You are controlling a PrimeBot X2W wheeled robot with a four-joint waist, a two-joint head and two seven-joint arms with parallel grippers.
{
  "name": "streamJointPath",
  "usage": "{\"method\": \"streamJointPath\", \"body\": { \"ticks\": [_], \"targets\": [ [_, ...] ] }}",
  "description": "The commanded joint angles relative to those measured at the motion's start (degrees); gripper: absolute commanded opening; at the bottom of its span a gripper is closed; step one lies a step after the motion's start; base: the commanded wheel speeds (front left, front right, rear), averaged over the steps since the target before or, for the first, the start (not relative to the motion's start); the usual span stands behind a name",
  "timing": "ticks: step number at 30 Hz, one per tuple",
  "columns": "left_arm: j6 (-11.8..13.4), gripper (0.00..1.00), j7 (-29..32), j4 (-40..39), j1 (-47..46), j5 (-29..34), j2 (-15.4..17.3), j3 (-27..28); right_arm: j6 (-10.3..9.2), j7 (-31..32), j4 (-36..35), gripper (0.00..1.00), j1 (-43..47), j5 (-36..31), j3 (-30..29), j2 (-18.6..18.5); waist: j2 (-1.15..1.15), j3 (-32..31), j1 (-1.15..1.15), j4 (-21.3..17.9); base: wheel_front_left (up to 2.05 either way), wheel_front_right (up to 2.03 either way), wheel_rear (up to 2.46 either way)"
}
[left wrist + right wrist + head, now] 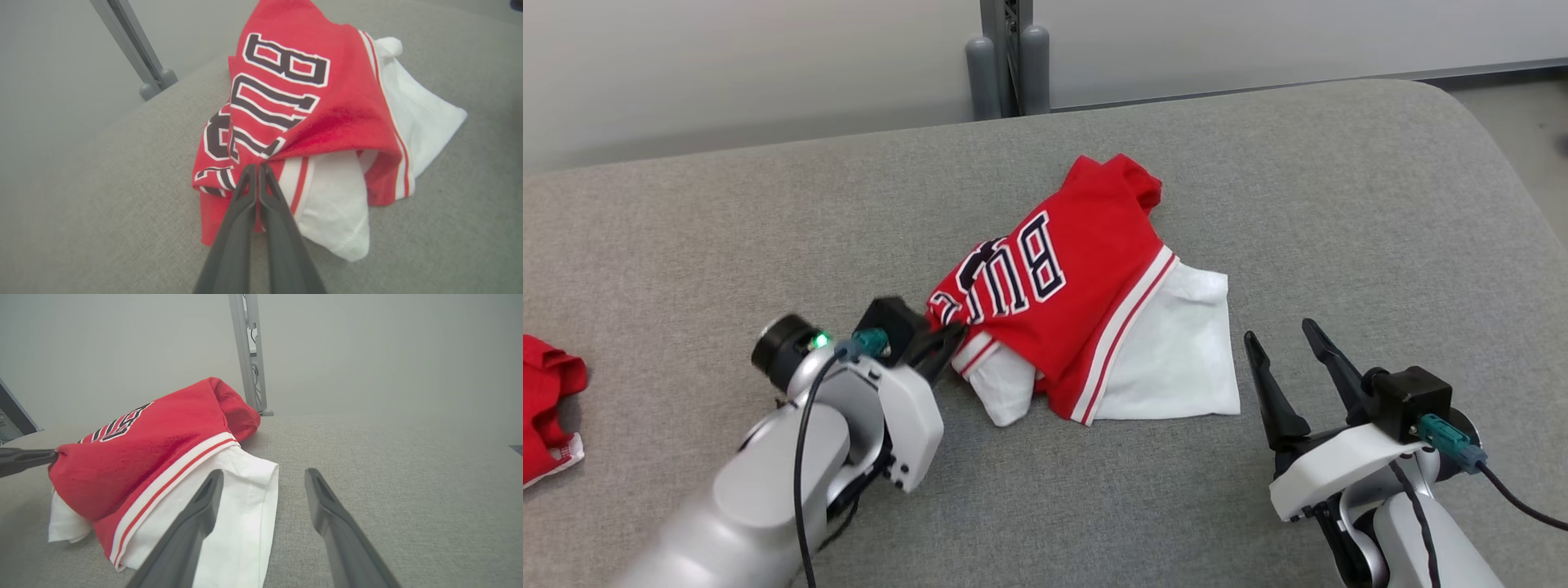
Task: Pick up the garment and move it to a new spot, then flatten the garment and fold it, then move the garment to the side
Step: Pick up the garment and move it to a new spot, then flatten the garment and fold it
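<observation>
I'm clamping my left tool (257, 167) on the near edge of the crumpled red jersey (1062, 302), which is lying just ahead of it on the grey desk (1258, 163), with my right tool (1279, 329) gaping empty beside the white hem, so I'm judging this as the moving step, next needing a clean release.

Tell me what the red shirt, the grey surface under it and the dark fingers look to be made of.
Shirt: soft knit cloth, likely cotton jersey, matte; it bunches in soft folds.
Surface: coarse woven upholstery fabric, flecked grey, matte, probably padded given its rounded edge.
Fingers: hard matte dark plastic, apparently; smooth, moulded, no shine.
</observation>
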Motion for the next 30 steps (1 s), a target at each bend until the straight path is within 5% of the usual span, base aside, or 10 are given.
{"method": "streamJointPath", "body": {
  "ticks": [1, 8, 10, 11, 16, 21, 30],
  "targets": [
    [0.23, 0.0, -0.55, 1.26, 1.65, -0.06, -0.04, -0.54, -0.01, 0.19, 0.07, 1.0, 0.46, 0.17, 0.13, -0.2, 0.0, -0.44, 0.0, 0.64, 0.0, 0.0, 0.0],
    [-0.44, 0.0, -5.92, 10.4, 6.71, -2.7, -4.6, -0.95, -0.01, 0.58, 0.15, 1.0, 0.29, 0.92, 1.18, -0.88, 0.0, -1.49, 0.0, 1.77, 0.0, 0.0, 0.0],
    [-0.1, 0.95, -7.35, 12.37, 6.19, -2.1, -5.36, -0.89, -0.02, 0.7, 0.13, 1.0, 0.47, 1.05, 1.19, -1.04, 0.0, -1.87, 0.0, 2.1, 0.0, 0.0, 0.0],
    [0.06, 1.0, -8.09, 12.72, 5.89, -2.42, -5.88, -0.29, -0.01, 0.78, 0.08, 1.0, 0.53, 1.02, 1.2, -1.01, 0.0, -2.04, 0.0, 2.21, 0.0, 0.0, 0.0],
    [2.8, 1.0, -9.57, 10.6, 4.91, -1.81, -6.66, 3.76, -0.02, 0.67, -0.15, 1.0, 1.31, 1.18, 0.86, -1.06, 0.0, -2.67, 0.0, 2.7, 0.0, 0.0, 0.0],
    [7.66, 1.0, -9.58, -3.86, 12.11, 2.54, -5.08, 11.86, -0.01, 0.45, -0.56, 1.0, 2.01, 1.41, 0.39, -0.9, 0.0, -2.56, 0.0, 2.58, 0.0, 0.0, 0.0],
    [6.87, 1.0, -9.23, -4.01, 17.29, 4.75, -5.18, 9.31, -0.01, 0.55, -0.72, 1.0, 1.93, 1.46, 0.24, -0.9, 0.0, -1.85, 0.0, 2.01, 0.0, 0.0, 0.0]
  ]
}}
